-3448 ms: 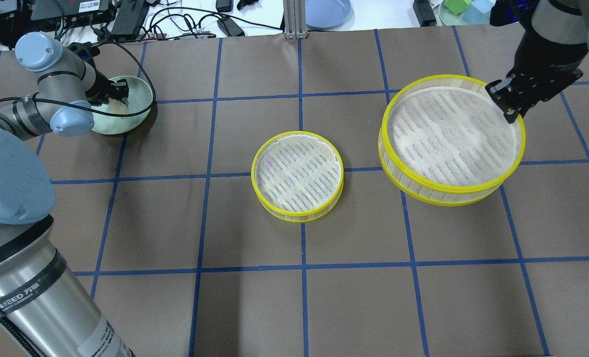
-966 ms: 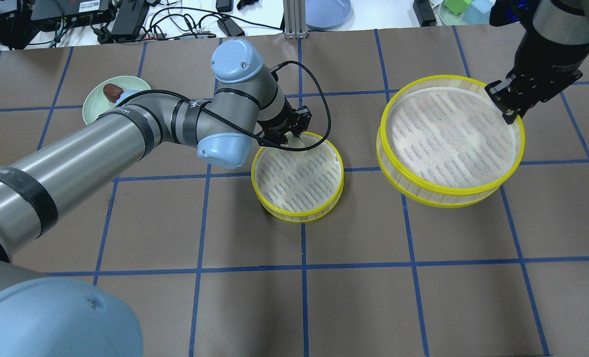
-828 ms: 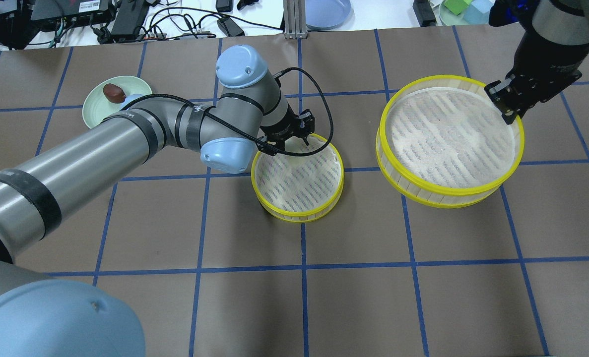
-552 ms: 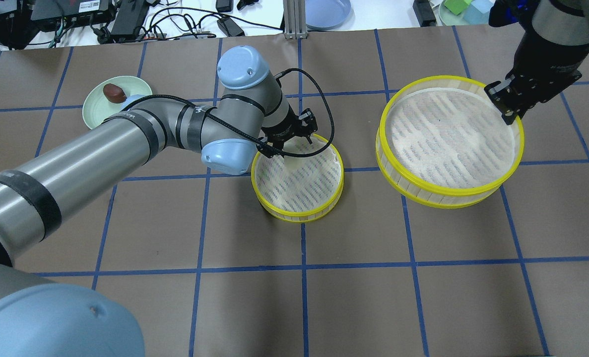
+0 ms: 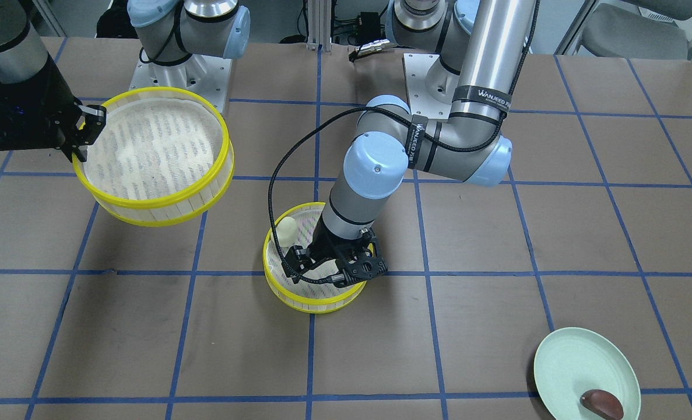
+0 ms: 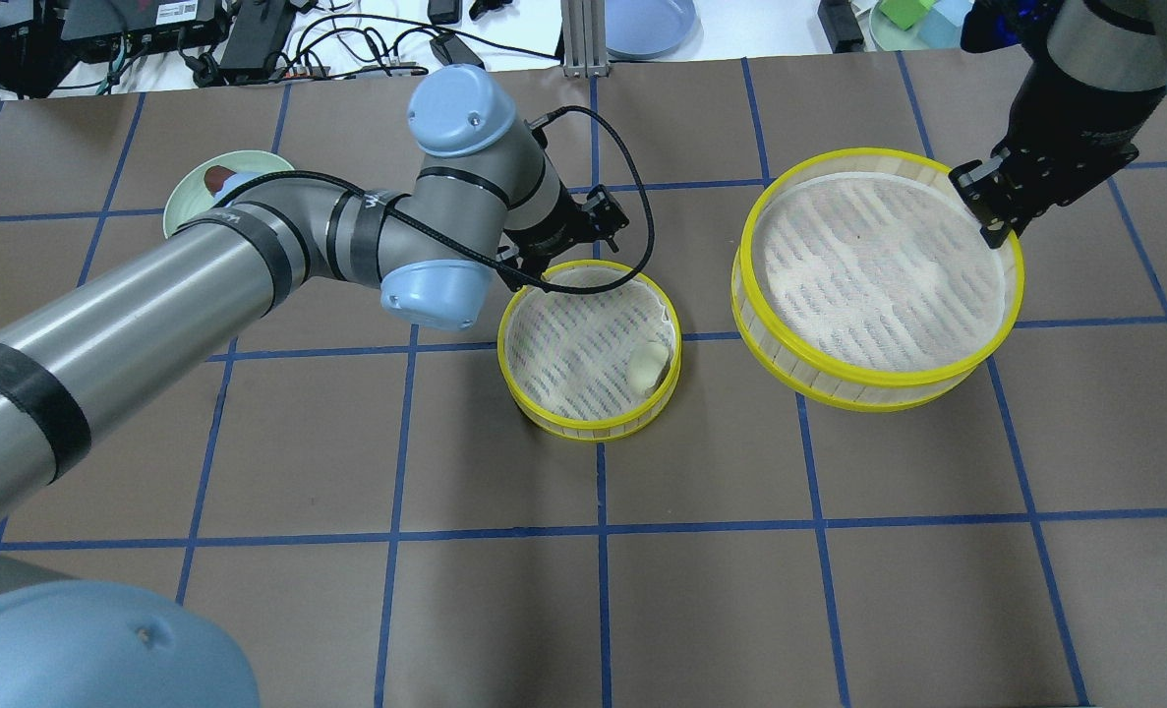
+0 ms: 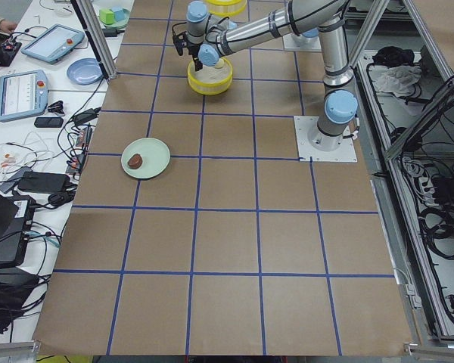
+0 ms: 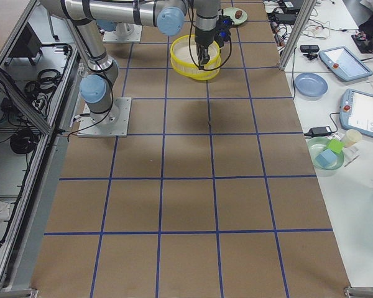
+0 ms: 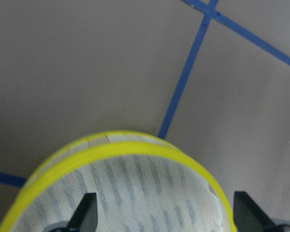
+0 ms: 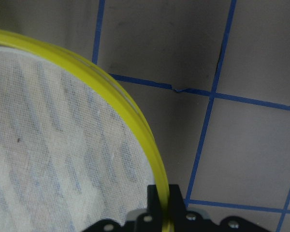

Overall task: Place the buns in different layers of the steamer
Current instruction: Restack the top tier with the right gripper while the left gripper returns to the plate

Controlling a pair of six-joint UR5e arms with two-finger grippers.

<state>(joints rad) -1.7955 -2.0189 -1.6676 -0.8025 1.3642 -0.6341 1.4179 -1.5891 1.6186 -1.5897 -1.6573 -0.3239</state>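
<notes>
The cream-white bun (image 6: 648, 364) lies inside the small steamer layer (image 6: 593, 428), against its right wall; it also shows in the front view (image 5: 287, 231). My left gripper (image 5: 333, 273) is open and empty, low over that layer's far rim (image 9: 111, 152). My right gripper (image 6: 988, 234) is shut on the yellow rim (image 10: 135, 121) of the large steamer layer (image 6: 839, 388) and holds it tilted above the table. The dark reddish-brown bun (image 5: 601, 402) lies on the pale green plate (image 5: 579, 361).
My left arm (image 6: 249, 256) stretches from the near left across the plate's edge (image 6: 190, 197) to the small layer. Cables, a blue plate (image 6: 647, 25) and devices lie beyond the mat's far edge. Blue tape lines grid the brown mat.
My left gripper carried the cream bun from the plate to the small layer, opened and let it go; the bun rolled to the layer's right side. The large layer shifted slightly left.
</notes>
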